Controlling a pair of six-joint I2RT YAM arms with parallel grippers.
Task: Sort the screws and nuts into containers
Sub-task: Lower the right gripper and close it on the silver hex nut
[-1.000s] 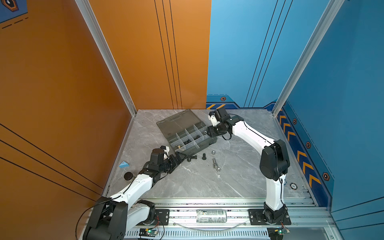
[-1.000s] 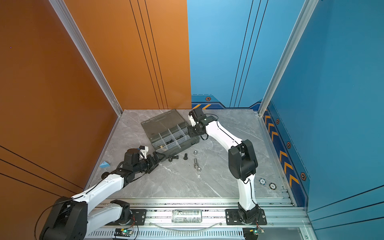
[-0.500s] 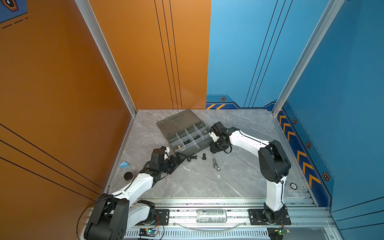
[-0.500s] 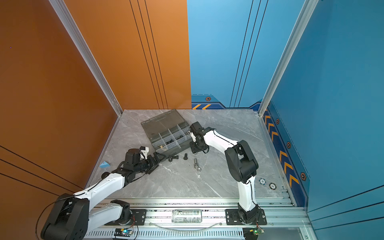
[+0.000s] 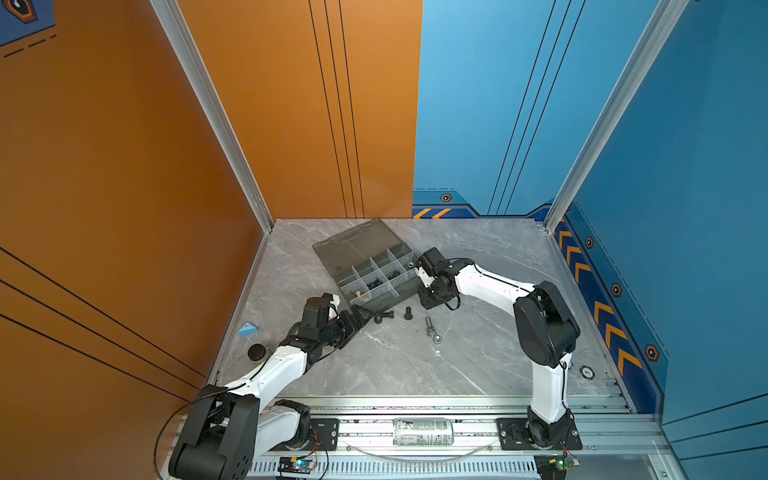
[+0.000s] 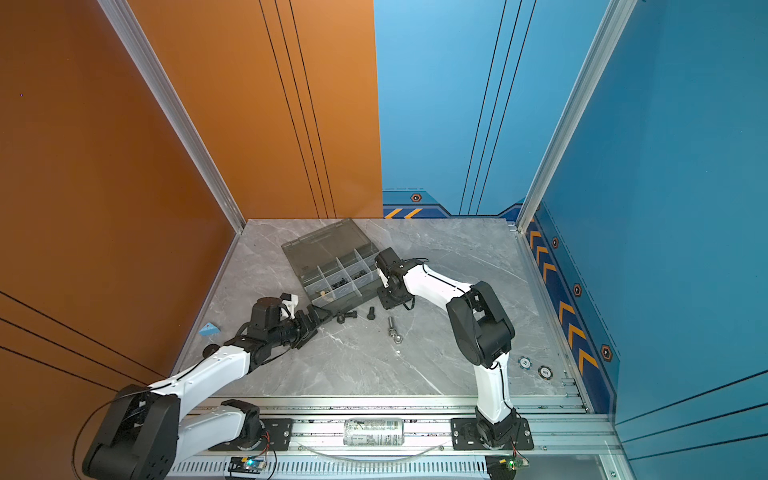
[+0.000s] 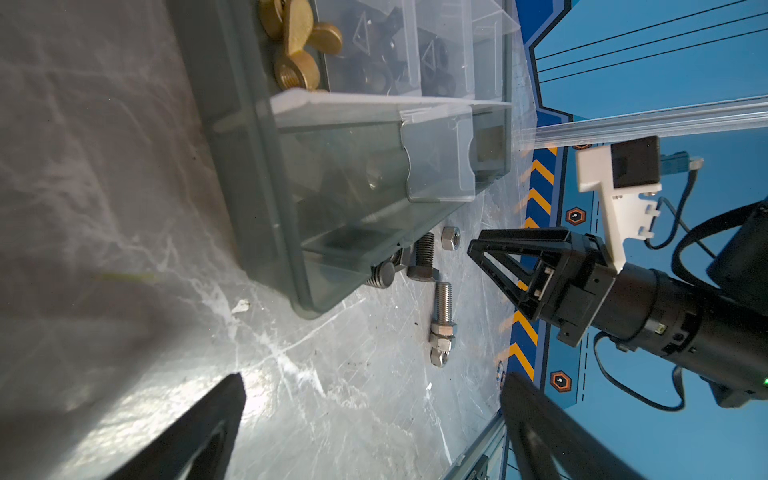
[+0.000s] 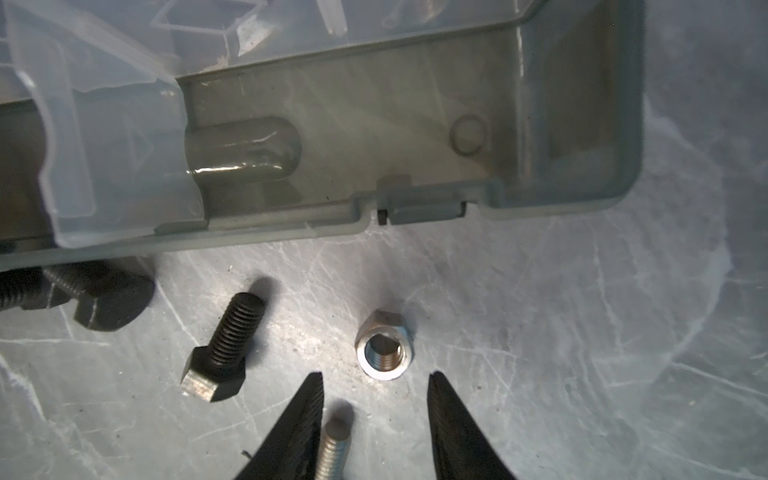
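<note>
In both top views, on a grey, marble-veined bench (image 5: 478, 249): an open smoky-grey plastic box (image 5: 390, 296), lid (image 5: 357, 243) flat behind it, whitish dividers forming small compartments (image 5: 397, 254). Dark bits in the middle ones, a pale yellowish bit in a near one. Loose on the stone just in front of the box: three short black screws (image 5: 382, 316), then a longer shiny silver screw (image 5: 428, 322). Left claw (image 5: 360, 311) low by the box's near corner, close to the black screws. Right claw (image 5: 430, 299) pointed down at the box's other near corner. On the front rail, a drinks can (image 5: 423, 431), print too small to read.

Left wrist view: left claw (image 7: 372, 378) spread wide, nothing in it, tapered black fingers over glossy, scratched stone. Translucent box wall (image 7: 270, 187) with a rounded corner. Gold-coloured wing nuts (image 7: 295, 41) in one compartment; raised triangle marks on the floors of the next ones, no lettering legible. On the silver screw (image 7: 444, 303), what may be a nut tight against its head. Off the box corner, a lone hexagonal silver nut (image 7: 450, 237), just beside the right claw (image 7: 478, 249) with its open-framed black fingers.

Right wrist view: right claw (image 8: 375, 377) released, tips parted, gripping nothing. Just past the tips, untouched on the stone, the silver nut (image 8: 382, 351), bright threads inside its hole. Beside it a black hex-headed screw (image 8: 220, 345), matte and finely threaded, with more black screws (image 8: 83, 299) against the box wall.
</note>
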